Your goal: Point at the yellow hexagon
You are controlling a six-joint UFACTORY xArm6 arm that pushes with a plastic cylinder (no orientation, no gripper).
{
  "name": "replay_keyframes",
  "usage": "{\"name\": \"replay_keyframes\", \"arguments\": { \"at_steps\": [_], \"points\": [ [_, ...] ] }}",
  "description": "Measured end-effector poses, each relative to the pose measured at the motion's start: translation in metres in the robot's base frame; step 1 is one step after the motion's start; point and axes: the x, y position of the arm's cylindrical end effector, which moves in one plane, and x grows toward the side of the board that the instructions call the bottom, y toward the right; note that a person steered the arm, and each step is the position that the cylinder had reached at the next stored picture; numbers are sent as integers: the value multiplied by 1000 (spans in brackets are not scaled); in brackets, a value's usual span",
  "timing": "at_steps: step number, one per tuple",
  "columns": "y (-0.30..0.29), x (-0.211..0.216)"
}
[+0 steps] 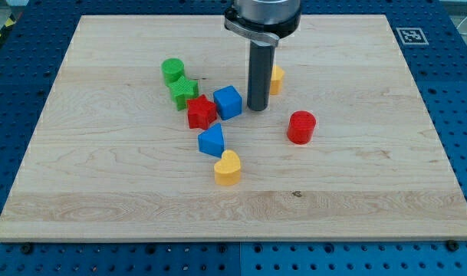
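The yellow hexagon (pixel 277 78) lies near the middle of the wooden board (pixel 103 176), partly hidden behind my rod. My tip (pixel 257 108) rests on the board just below and to the left of it, very close; contact cannot be told. The blue cube (pixel 228 102) sits just left of the tip.
A red star (pixel 201 112) touches the blue cube's left side. A green star (pixel 183 92) and green cylinder (pixel 172 70) lie further up-left. A blue triangular block (pixel 212 140) and yellow heart (pixel 227 168) lie below. A red cylinder (pixel 300 127) stands to the right.
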Motion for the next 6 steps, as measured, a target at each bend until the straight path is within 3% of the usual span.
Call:
{"name": "replay_keyframes", "arguments": {
  "at_steps": [1, 4, 6],
  "points": [
    [-10, -6],
    [-11, -85],
    [32, -93]
  ]
}}
